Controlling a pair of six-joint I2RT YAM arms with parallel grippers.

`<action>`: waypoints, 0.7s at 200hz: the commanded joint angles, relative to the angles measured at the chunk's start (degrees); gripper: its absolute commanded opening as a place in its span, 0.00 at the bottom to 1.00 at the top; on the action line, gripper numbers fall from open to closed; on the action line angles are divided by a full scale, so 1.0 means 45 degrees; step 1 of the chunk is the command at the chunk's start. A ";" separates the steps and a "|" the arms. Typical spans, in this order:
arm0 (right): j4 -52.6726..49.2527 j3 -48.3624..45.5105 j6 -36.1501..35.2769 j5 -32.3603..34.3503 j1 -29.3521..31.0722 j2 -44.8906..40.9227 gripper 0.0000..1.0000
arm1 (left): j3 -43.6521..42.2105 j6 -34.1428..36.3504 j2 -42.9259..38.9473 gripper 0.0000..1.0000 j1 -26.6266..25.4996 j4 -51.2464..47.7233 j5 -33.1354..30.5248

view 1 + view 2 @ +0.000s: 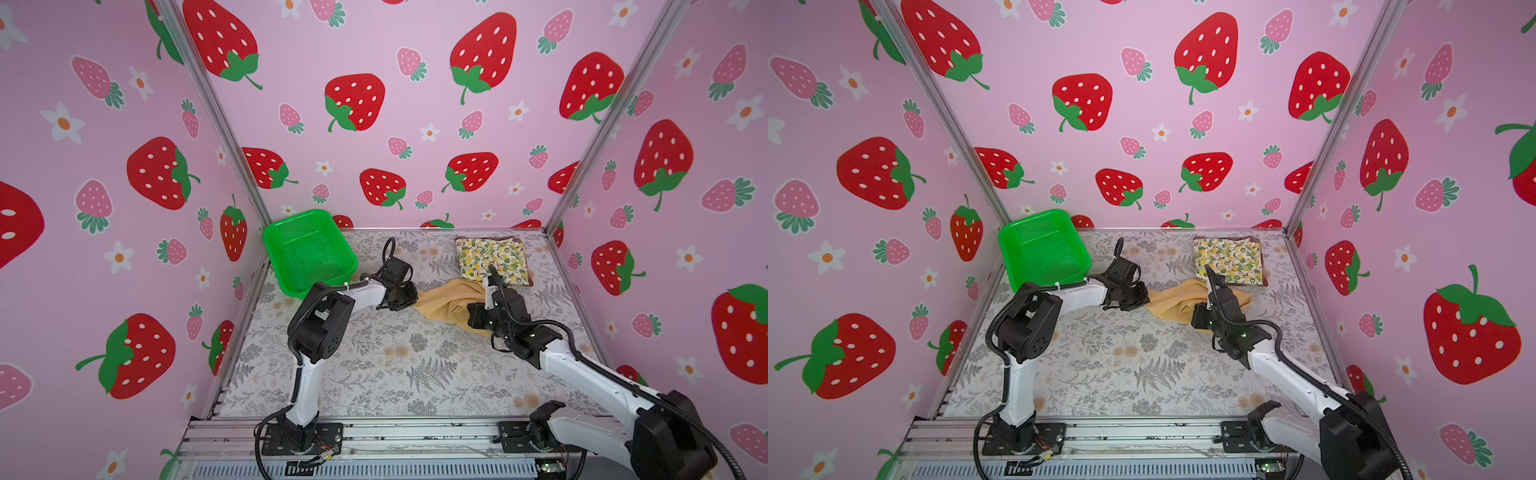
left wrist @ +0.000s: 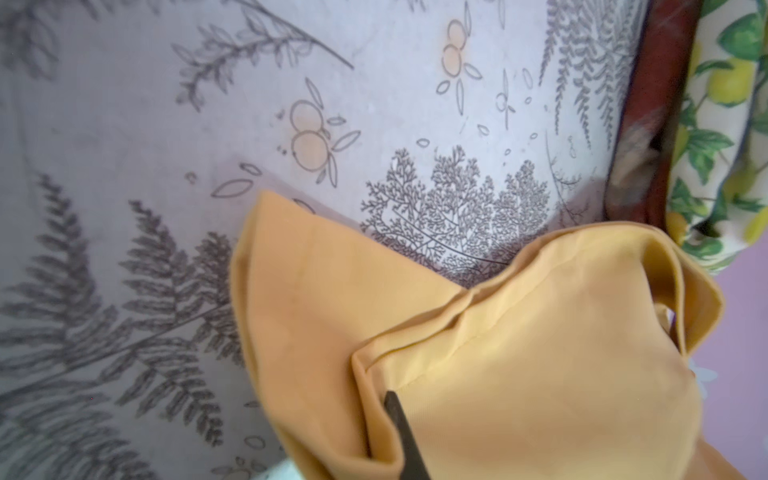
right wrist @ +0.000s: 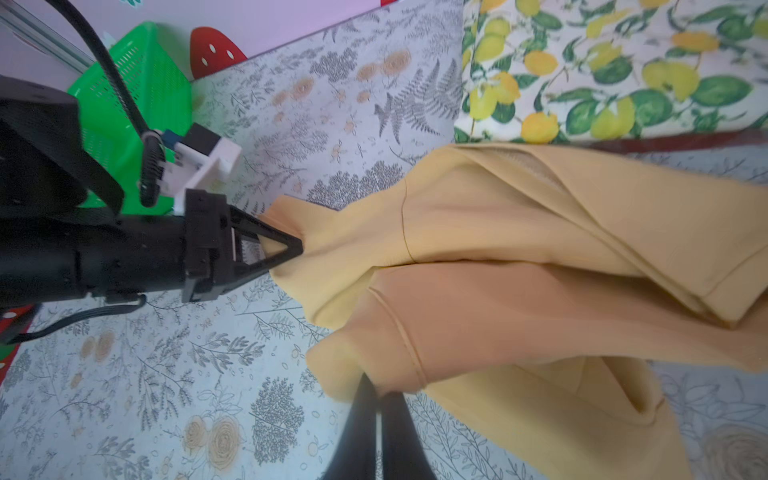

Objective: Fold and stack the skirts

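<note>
Lying flat: fern-print cloth (image 1: pixel 374 374) | 3 walls (image 1: pixel 374 124): strawberry print | basket (image 1: pixel 299 226): perhaps tilted

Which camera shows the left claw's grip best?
Right wrist view: the left claw appears side-on, shut on the mustard-yellow skirt. Left wrist view shows only one finger; both top views show it small.

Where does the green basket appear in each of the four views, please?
Top view: green basket at the far left corner of the table.
Top view: the same far left corner.
Left wrist view: not in it.
Right wrist view: beyond the left arm, which hides part of it.
Shared landmark: the lemon skirt, seen in all four.
</note>
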 commanded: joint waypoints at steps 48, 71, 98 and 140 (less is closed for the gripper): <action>-0.2756 0.2293 -0.1670 0.1246 -0.0363 -0.0692 0.08 | -0.0933 0.0418 -0.3223 0.00 0.0662 -0.1240 -0.0404; -0.3068 0.2761 -0.1951 0.1289 -0.0449 -0.0739 0.08 | -0.1602 0.0726 -0.5112 0.00 0.0974 -0.1915 -0.0525; -0.3201 0.2969 -0.2153 0.1228 -0.0682 -0.0786 0.08 | -0.2593 0.1016 -0.7527 0.00 0.1126 -0.2750 -0.0952; -0.3172 0.2941 -0.2217 0.0812 -0.1139 -0.1048 0.08 | -0.4172 0.0900 -1.1279 0.00 0.1221 -0.4053 -0.0993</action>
